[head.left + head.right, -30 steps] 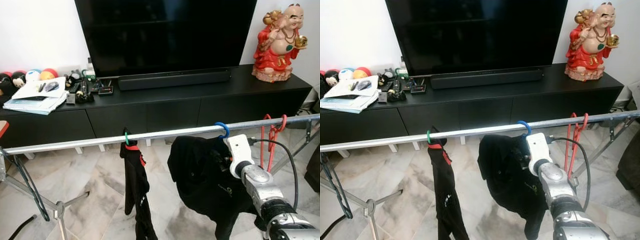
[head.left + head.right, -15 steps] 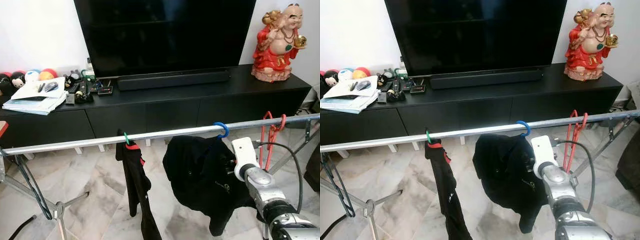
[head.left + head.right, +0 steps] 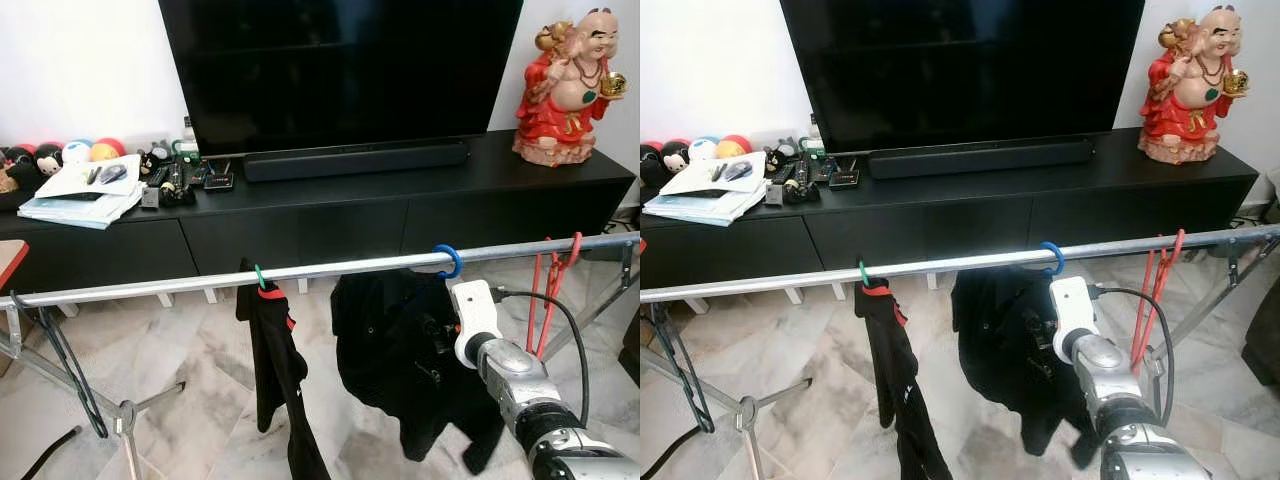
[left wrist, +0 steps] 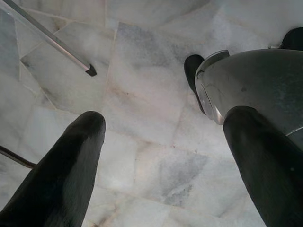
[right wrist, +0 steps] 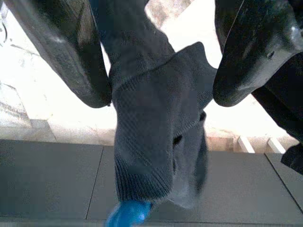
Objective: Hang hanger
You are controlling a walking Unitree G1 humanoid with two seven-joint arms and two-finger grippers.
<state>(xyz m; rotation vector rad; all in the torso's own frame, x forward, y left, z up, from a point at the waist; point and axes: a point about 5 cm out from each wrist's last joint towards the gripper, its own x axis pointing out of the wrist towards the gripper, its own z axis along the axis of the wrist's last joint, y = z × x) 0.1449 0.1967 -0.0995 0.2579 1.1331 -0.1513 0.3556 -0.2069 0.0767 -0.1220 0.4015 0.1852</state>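
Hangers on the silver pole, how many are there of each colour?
Green hanger: 1
Blue hanger: 1
Red hanger: 2, as far as I can tell; they hang bunched together
Total: 4 hangers on the pole

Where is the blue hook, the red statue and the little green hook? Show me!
blue plastic hanger hook [image 3: 447,260]: left eye view, on its curve over the rail.
red laughing statue [image 3: 571,88]: left eye view, on its belly.
green hanger hook [image 3: 259,276]: left eye view, on its bend.
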